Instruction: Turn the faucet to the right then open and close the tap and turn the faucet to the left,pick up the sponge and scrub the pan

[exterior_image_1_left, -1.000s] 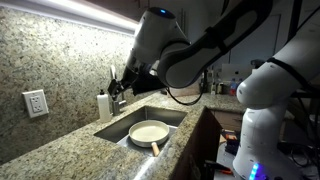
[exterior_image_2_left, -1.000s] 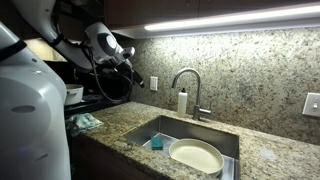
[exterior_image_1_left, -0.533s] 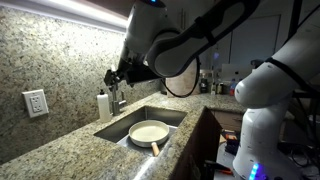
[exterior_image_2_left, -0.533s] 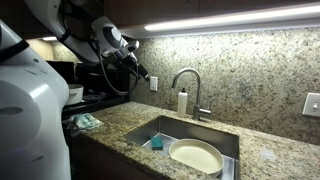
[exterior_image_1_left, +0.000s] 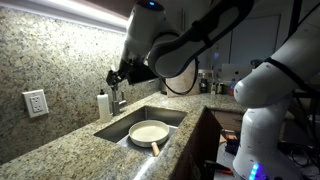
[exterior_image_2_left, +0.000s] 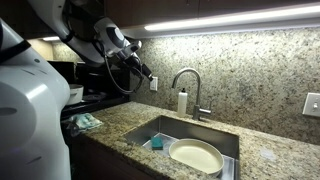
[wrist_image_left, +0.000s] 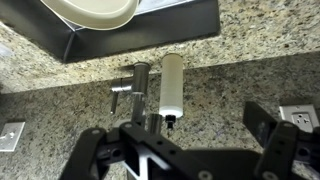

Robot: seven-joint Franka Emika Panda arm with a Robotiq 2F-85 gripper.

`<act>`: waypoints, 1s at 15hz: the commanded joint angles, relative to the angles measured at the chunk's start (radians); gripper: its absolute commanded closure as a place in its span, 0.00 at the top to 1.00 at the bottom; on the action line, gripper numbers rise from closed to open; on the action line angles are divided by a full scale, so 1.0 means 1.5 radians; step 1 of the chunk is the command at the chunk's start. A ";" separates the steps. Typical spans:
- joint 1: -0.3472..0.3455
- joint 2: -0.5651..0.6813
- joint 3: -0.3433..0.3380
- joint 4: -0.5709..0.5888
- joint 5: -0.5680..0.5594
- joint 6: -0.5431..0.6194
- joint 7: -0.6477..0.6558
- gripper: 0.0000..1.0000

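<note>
The silver gooseneck faucet [exterior_image_2_left: 187, 84] stands behind the sink, next to a white soap bottle [exterior_image_2_left: 182, 101]. From above, the wrist view shows the faucet [wrist_image_left: 140, 90] and the bottle [wrist_image_left: 172, 80] side by side. The cream pan [exterior_image_1_left: 150, 131] lies in the sink, its wooden handle pointing to the front edge; it also shows in the other exterior view as the pan [exterior_image_2_left: 195, 156]. A teal sponge [exterior_image_2_left: 155, 143] lies in the sink's corner beside the pan. My gripper [exterior_image_2_left: 145, 72] hangs open and empty in the air, above and to one side of the faucet, touching nothing.
The sink basin [exterior_image_2_left: 160, 128] is sunk into a granite counter with a granite backsplash. Wall outlets [exterior_image_1_left: 35, 103] [exterior_image_2_left: 313, 104] sit on the backsplash. A teal cloth [exterior_image_2_left: 86, 122] lies on the counter's end. A white robot body [exterior_image_1_left: 265, 110] stands by the counter.
Over the last second the arm swung the open gripper up and toward the backsplash, closer to the faucet. In the last half second it kept moving, more slowly.
</note>
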 commanded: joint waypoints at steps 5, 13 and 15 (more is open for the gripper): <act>-0.098 0.130 0.007 0.052 -0.071 0.077 -0.001 1.00; -0.229 0.224 0.091 0.128 -0.132 0.085 0.011 1.00; -0.266 0.228 0.118 0.146 -0.152 0.074 0.014 1.00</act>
